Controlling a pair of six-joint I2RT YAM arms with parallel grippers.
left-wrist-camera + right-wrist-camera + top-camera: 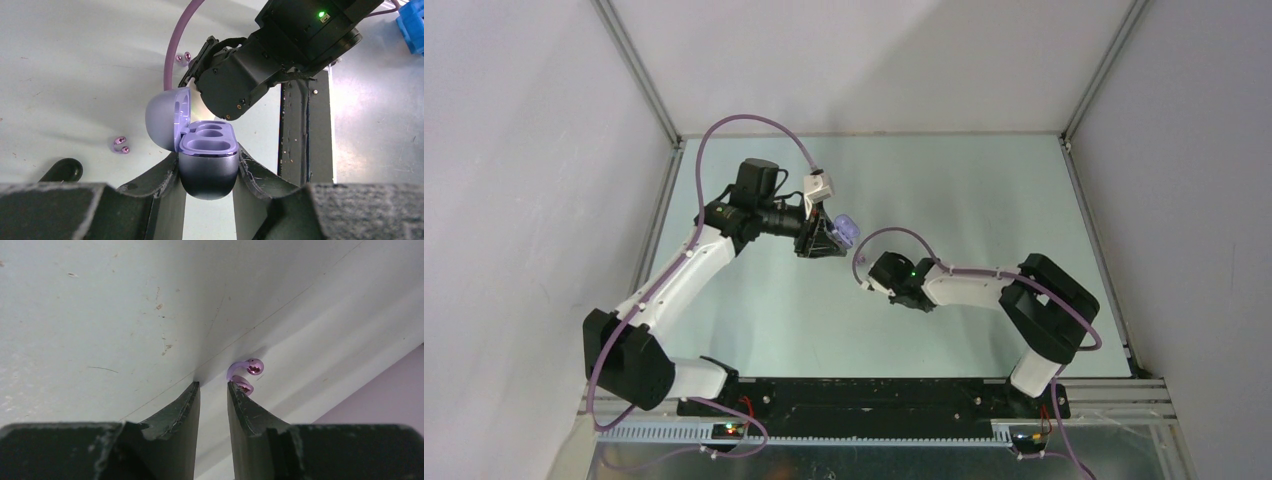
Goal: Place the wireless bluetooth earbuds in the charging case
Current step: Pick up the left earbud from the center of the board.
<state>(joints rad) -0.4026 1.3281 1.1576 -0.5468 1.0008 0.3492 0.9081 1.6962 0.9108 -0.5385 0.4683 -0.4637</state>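
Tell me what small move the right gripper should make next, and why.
Probably shift the right gripper slightly sideways toward the earbud. It lies at one fingertip, outside the narrow gap between the jaws, so closing now would likely miss it.

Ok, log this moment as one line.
left fingers: clamped on open charging case, both wells empty | right fingers: apart, nothing between, earbud beside one tip | second earbud: on table

Left arm reaches forward, left gripper clamped on the case; right arm bent inward, right gripper pointed down, jaws narrowly parted, seemingly empty.
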